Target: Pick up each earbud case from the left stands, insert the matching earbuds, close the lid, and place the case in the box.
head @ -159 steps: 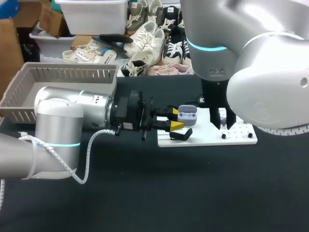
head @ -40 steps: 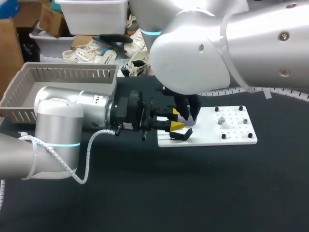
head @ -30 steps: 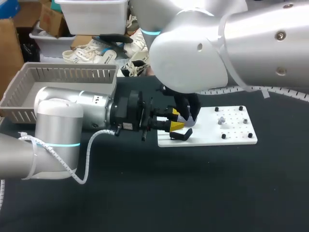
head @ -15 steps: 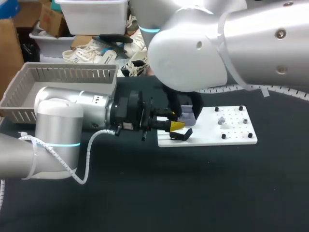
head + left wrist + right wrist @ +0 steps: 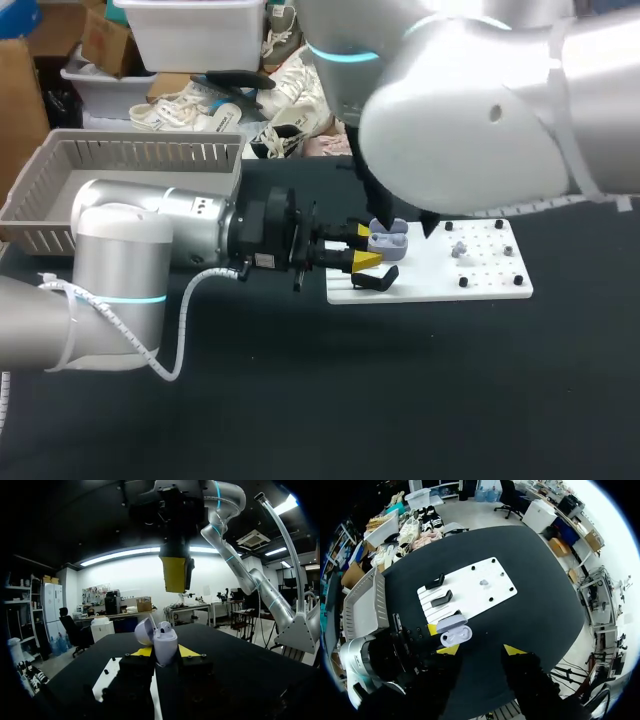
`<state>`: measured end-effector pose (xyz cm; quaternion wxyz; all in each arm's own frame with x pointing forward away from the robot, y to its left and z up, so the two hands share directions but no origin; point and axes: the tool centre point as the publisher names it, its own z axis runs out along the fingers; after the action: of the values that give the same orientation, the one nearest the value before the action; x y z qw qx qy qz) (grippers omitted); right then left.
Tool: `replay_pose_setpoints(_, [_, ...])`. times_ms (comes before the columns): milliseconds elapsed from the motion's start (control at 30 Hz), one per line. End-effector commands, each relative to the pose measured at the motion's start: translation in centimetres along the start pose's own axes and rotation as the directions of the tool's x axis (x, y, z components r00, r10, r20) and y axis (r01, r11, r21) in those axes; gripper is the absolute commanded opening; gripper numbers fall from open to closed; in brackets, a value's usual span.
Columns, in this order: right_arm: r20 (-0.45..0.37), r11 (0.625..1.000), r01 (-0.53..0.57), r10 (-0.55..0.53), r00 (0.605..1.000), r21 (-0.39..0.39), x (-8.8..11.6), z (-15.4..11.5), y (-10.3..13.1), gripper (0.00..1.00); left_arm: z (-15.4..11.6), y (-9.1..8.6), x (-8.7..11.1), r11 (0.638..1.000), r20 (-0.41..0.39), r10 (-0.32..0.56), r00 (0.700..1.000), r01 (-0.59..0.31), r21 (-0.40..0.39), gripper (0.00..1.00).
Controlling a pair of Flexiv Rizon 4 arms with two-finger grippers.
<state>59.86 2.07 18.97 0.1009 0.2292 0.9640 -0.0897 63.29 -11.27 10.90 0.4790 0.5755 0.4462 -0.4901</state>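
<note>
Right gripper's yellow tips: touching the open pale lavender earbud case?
Apart. The left wrist view shows the right gripper hanging above the open pale lavender earbud case, with a clear gap between them. The left gripper holds the case.

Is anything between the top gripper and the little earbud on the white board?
Nothing visible. The right gripper hangs open up above, the earbud lies bare on the white board, and the case sits off to one side.

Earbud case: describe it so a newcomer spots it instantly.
On the dark table lies a white rectangular pegboard; look at its end by the black stands. There the left gripper clamps the pale lilac earbud case between its yellow tips: the only rounded, lid-open thing there, unlike the tiny grey earbud among the pegs.
</note>
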Motion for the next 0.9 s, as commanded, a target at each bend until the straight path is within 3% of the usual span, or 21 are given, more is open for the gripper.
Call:
replay_pose_setpoints(33, [0.070,0.983,-0.022,0.036,0.997,-0.184,0.2,0.3,-3.5,0.47,0.0,0.0,0.0,1.000,0.000,0.000,1.000,0.000,0.000,0.00])
replay_pose_setpoints(200, [0.090,0.964,-0.045,0.071,0.993,-0.263,-0.9,0.4,-4.8,0.48,0.0,0.0,0.0,1.000,0.000,0.000,1.000,0.000,0.000,0.00])
replay_pose_setpoints(467, [0.076,0.950,-0.052,0.079,0.994,-0.309,-2.8,1.5,-6.2,0.50,0.0,0.0,0.0,1.000,0.000,0.000,1.000,0.000,0.000,0.00])
replay_pose_setpoints(733, [0.062,0.916,-0.029,0.058,0.996,-0.401,-5.4,3.2,-6.9,0.50,0.0,0.0,0.0,1.000,0.000,0.000,1.000,0.000,0.000,0.00])
replay_pose_setpoints(900, [0.049,0.908,-0.022,0.047,0.998,-0.419,-7.0,5.0,-6.6,0.52,0.0,0.0,0.0,1.000,0.000,0.000,1.000,0.000,0.000,0.00])
